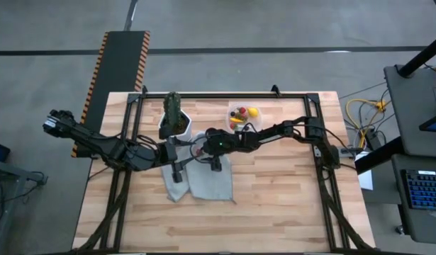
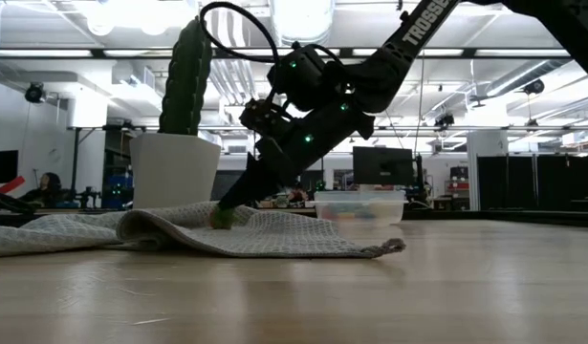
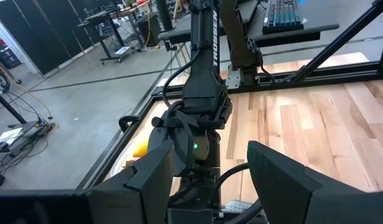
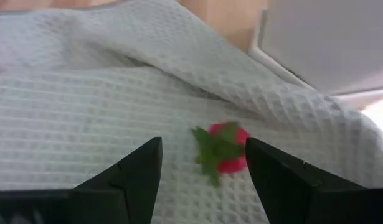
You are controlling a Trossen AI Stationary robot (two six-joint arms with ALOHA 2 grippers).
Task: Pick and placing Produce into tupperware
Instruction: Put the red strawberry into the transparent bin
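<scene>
From above: clear tupperware [image 1: 244, 116] near the bench's [image 1: 288, 205] far edge, already holding yellow, red and dark produce [image 1: 240, 115]; grey waffle cloth [image 1: 203, 180] mid-bench; cactus [image 1: 174, 108] in a white pot [image 1: 166, 127] toward the far-left corner; left end effector [image 1: 178, 173] and right end effector [image 1: 216, 166] both over the cloth. At bench level: "TROSSEN" partly readable on the arm [image 2: 423, 24], fingertips down on the cloth beside a small green-leafed thing [image 2: 223, 217]. Right wrist: open fingers either side of a red berry [image 4: 227, 152] with green leaves, lying on the cloth, not gripped; left wrist: open too, empty.
</scene>
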